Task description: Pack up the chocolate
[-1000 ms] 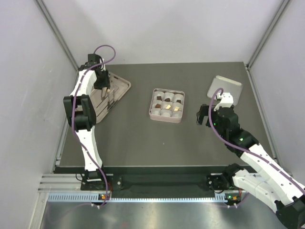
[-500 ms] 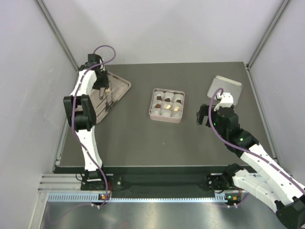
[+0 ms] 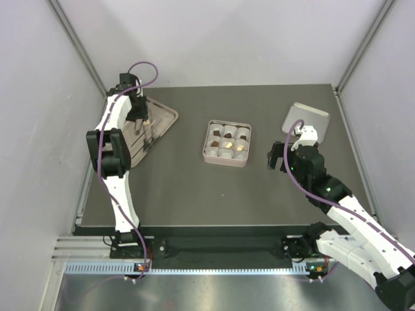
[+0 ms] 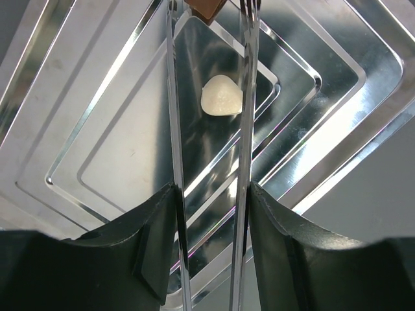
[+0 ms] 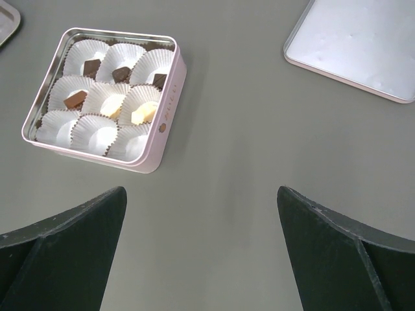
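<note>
My left gripper (image 4: 211, 194) is shut on a pair of long metal tongs (image 4: 174, 116) over the silver tray (image 4: 97, 149) at the back left (image 3: 155, 126). A cream-white chocolate (image 4: 222, 96) lies on the tray between the tong blades. A brown chocolate (image 4: 206, 6) sits between the blades at the top edge; the tips are cut off, so I cannot tell whether it is gripped. The pink square tin (image 5: 165, 110) with white paper cups holds several chocolates, dark (image 5: 91, 67), brown (image 5: 76, 99) and cream (image 5: 144, 112). My right gripper (image 5: 201, 191) is open and empty above the table, right of the tin (image 3: 225, 144).
The tin's silver lid (image 3: 307, 120) lies flat at the back right, also in the right wrist view (image 5: 363, 45). Three cups in the tin's near row (image 5: 97, 136) show no chocolate. Grey walls close in the table on the left, right and far sides.
</note>
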Robot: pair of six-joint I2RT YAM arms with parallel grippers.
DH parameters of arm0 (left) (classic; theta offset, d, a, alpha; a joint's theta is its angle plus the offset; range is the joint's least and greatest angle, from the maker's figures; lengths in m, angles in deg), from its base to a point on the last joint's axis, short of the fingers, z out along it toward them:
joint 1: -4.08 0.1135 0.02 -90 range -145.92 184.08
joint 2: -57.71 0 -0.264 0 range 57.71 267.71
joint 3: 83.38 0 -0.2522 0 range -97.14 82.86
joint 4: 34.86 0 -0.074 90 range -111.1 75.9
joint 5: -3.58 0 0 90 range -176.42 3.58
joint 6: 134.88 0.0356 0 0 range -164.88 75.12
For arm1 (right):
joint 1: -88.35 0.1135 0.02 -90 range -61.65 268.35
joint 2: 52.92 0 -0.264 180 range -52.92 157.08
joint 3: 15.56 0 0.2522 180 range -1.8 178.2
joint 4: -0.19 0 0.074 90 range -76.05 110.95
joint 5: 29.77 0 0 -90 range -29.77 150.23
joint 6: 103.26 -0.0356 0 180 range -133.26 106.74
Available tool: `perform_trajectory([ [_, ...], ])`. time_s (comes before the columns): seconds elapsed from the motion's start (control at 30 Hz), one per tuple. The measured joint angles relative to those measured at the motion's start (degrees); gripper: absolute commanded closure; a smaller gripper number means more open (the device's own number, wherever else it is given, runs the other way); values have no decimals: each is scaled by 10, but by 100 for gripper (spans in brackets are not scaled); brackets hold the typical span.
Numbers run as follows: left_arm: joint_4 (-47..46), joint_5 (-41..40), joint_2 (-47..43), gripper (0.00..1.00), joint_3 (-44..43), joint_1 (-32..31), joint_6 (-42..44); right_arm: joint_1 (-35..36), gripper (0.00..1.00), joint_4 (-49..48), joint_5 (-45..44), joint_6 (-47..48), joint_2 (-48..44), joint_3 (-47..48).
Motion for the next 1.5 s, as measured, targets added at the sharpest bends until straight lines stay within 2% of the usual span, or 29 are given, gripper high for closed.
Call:
perform_trajectory([
  [0.33, 10, 9, 0, 63, 0, 0, -8, 0, 0, -3, 0, 0, -1, -3],
  [0.53, 28, 17, -3, 65, 0, 0, -28, 0, 0, -2, 0, 0, -15, -3],
  [0.77, 54, 56, -80, 66, 23, -20, -59, 0, 0, 6, 1, -2, -28, -2],
  [0.93, 54, 72, -179, 67, 50, -96, -68, 0, 0, 29, 7, -6, -40, 4],
  [1.23, 58, 89, -327, 66, 163, -313, -85, 0, 0, 84, 10, -13, -69, 15],
  [1.5, 64, 88, -374, 65, 258, -402, -118, 0, 0, 116, 9, -13, -70, 15],
])
